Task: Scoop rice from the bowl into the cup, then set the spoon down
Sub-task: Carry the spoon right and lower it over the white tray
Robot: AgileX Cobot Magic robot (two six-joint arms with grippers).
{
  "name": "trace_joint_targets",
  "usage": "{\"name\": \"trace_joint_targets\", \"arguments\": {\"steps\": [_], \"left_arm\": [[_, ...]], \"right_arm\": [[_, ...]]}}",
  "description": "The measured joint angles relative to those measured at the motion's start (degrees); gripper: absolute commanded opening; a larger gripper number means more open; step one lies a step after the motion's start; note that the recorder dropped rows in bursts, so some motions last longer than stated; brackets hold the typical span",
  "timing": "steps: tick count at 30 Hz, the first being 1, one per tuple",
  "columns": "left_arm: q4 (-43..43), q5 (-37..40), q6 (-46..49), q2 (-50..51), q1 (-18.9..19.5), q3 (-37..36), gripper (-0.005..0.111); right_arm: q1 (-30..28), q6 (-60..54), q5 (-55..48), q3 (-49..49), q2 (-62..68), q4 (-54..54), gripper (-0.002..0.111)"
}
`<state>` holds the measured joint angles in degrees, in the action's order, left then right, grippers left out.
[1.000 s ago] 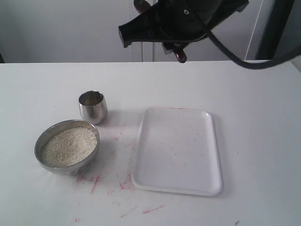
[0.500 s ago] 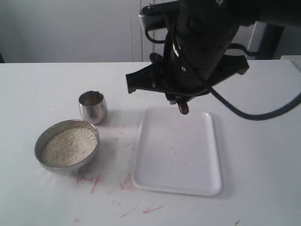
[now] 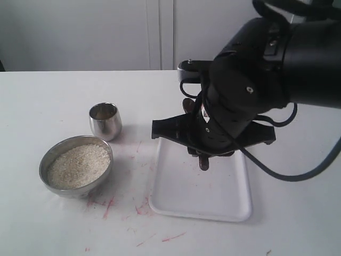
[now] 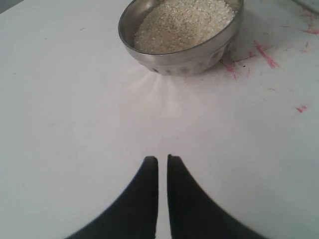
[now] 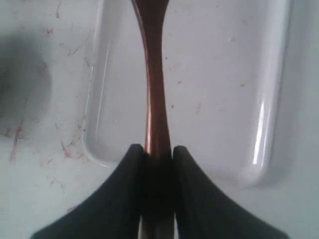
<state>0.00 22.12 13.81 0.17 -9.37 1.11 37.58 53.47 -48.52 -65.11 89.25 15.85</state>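
Bulky matte-black right arm (image 3: 250, 90), pale screw heads (image 3: 249, 89), black cable (image 3: 298, 173) looping off it, tapered smooth black jaws

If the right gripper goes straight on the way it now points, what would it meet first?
Probably the white tray; the spoon clamped in the right gripper would touch it first. The gap is unclear.

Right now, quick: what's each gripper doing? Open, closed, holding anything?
Left gripper: closed, holding nothing.
Right gripper: closed on the spoon, gripping its handle.
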Motion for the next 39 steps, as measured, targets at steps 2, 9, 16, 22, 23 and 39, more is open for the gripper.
{"name": "trace_joint_targets", "arguments": {"steps": [2, 9, 16, 22, 23, 39], "left_arm": [[0.00, 0.00, 0.00, 0.00, 0.00, 0.00, 0.014], [0.00, 0.00, 0.00, 0.00, 0.00, 0.00, 0.014], [0.00, 0.00, 0.00, 0.00, 0.00, 0.00, 0.014], [0.00, 0.00, 0.00, 0.00, 0.00, 0.00, 0.014], [0.00, 0.00, 0.00, 0.00, 0.00, 0.00, 0.014], [0.00, 0.00, 0.00, 0.00, 0.00, 0.00, 0.014]], "right_arm": [[0.00, 1.00, 1.61, 1.31, 0.00, -0.41, 0.000], [0.00, 1.64, 4.02, 3.66, 1.17, -0.53, 0.000], [0.00, 1.86, 5.36, 4.34, 3.05, -0.53, 0.000], [0.00, 1.86, 5.92, 4.34, 4.85, -0.64, 0.000], [0.00, 1.86, 5.92, 4.34, 5.32, -0.64, 0.000], [0.00, 1.38, 7.64, 4.34, 12.40, -0.42, 0.000]]}}
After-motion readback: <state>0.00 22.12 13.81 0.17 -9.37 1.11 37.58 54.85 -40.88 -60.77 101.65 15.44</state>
